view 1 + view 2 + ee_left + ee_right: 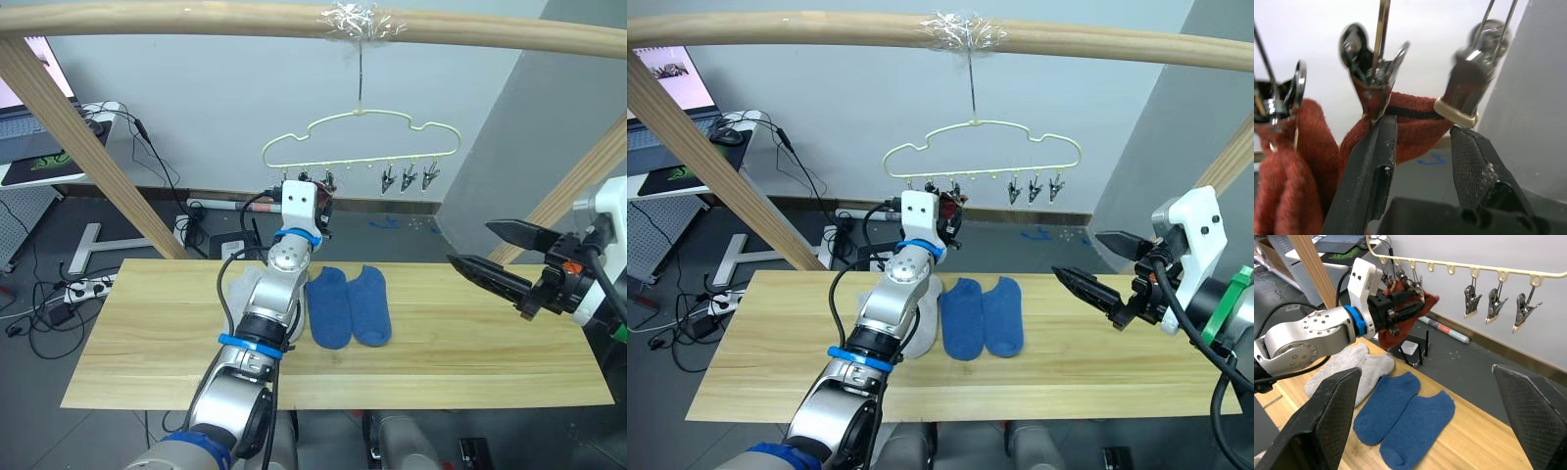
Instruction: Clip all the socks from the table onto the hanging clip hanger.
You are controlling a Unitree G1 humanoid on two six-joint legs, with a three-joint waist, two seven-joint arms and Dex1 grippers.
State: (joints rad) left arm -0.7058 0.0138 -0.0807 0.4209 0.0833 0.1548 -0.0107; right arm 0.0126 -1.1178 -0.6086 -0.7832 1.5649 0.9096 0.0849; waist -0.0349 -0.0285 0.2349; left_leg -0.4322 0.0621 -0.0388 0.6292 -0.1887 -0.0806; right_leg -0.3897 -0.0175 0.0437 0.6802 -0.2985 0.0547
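Observation:
The pale yellow-green clip hanger hangs from the top pole by its hook. Rust red socks hang from clips at its left end. My left gripper is raised to those clips and open, one finger right under a clip that bites the red sock. Three clips at the hanger's right end hang bare. Two blue socks lie side by side in the middle of the table. Two light grey socks lie to their left, partly behind my left arm. My right gripper hovers open over the table's right end, holding nothing.
A round wooden pole spans the top, with slanted poles at the left and right. Behind the table at the left stand a desk with a laptop and floor cables.

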